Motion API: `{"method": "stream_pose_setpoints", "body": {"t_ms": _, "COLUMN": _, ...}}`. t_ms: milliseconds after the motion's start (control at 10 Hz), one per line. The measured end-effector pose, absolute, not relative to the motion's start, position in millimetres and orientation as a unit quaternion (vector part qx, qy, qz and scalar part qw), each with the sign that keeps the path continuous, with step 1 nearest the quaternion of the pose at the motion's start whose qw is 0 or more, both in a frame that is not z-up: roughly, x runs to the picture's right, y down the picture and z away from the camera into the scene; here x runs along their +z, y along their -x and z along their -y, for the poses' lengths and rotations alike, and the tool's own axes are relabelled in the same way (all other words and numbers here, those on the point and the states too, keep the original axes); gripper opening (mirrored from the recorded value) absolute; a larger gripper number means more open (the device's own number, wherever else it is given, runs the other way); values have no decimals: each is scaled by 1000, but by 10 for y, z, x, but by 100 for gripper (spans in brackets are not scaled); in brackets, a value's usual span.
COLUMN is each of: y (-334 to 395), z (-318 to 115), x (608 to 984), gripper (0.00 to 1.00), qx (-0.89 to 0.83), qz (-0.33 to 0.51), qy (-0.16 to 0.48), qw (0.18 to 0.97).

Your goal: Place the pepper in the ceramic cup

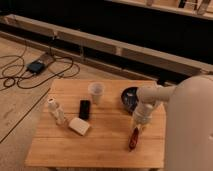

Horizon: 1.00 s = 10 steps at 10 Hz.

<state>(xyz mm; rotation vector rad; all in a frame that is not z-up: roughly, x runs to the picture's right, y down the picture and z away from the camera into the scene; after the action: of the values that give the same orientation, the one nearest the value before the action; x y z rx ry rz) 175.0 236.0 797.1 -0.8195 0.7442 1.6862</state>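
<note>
Dark-red pepper (134, 140) is held in the end effector's grip, just over the wooden table (107, 146); the ceramic cup (96, 93) stands well apart.

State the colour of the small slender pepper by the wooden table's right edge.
The pepper is dark red, camera view; the tool is gripping it.
</note>
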Motion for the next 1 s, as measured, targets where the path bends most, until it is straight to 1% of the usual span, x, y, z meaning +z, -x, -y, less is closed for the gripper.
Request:
{"method": "stream_pose_setpoints", "body": {"t_ms": 400, "y": -1610, "z": -1744, "x": 7771, "gripper": 3, "qx": 704, "qz": -258, "qy": 328, "qw": 575}}
{"method": "stream_pose_setpoints", "body": {"t_ms": 500, "y": -1562, "z": -1452, "x": 7677, "gripper": 3, "qx": 694, "qz": -244, "qy": 321, "qw": 597}}
{"method": "stream_pose_setpoints", "body": {"t_ms": 700, "y": -1468, "z": -1074, "x": 7609, "gripper": 3, "qx": 677, "qz": -227, "qy": 310, "qw": 627}}
{"method": "stream_pose_setpoints", "body": {"t_ms": 900, "y": -1308, "z": -559, "x": 7598, "gripper": 3, "qx": 650, "qz": -205, "qy": 296, "qw": 669}}
{"method": "stream_pose_setpoints", "body": {"t_ms": 1000, "y": -1237, "z": -383, "x": 7626, "gripper": 3, "qx": 639, "qz": -194, "qy": 292, "qw": 684}}
